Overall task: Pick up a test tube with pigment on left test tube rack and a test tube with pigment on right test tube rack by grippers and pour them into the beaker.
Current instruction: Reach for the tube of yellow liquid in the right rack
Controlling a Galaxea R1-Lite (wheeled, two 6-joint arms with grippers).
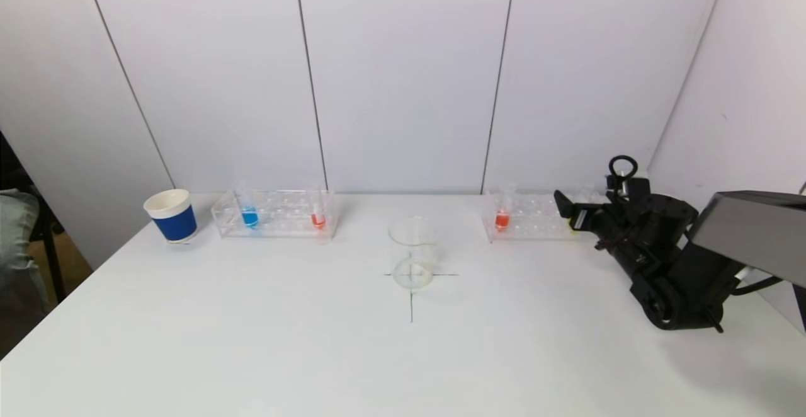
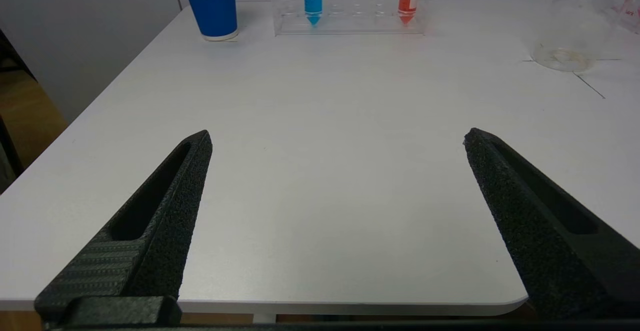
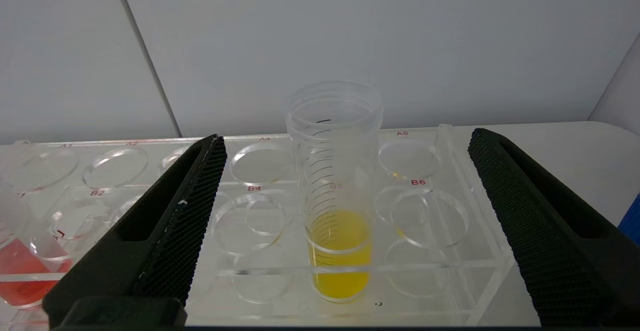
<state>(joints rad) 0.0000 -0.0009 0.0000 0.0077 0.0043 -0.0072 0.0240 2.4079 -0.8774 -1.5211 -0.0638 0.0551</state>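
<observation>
The right gripper [image 3: 345, 143] stood with its jaws spread wide and nothing held, levelled at the right test tube rack [image 1: 535, 218]. In the right wrist view a test tube of yellow pigment [image 3: 336, 191] stood upright in the slot marked B5, centred in the gap between the two fingers [image 3: 190, 206] but clear of both. A second tube, holding red pigment [image 1: 502, 214], stood near the opposite end of the same rack.

The left gripper [image 2: 337, 136] was likewise wide open and empty, high over the near edge of the table [image 2: 320, 146] and well apart from the left test tube rack [image 2: 350, 6]. That rack held a blue-pigment tube [image 2: 313, 1] and a red-pigment tube [image 2: 406, 3]. A blue paper cup [image 1: 170, 215] stood just beside its outer end.

The beaker [image 1: 412, 253] sat between the two racks on a drawn cross mark and appeared empty.

Step in hand, by judgement: approach to the right-rack pickup; no tube lifted, nothing poured.

Next move, by judgement: advance the right gripper until the pads flank the yellow tube's upper wall above the rack plate, close, then draw straight upward so that the tube does not bind in its hole. The left arm still had its whole approach to make.
</observation>
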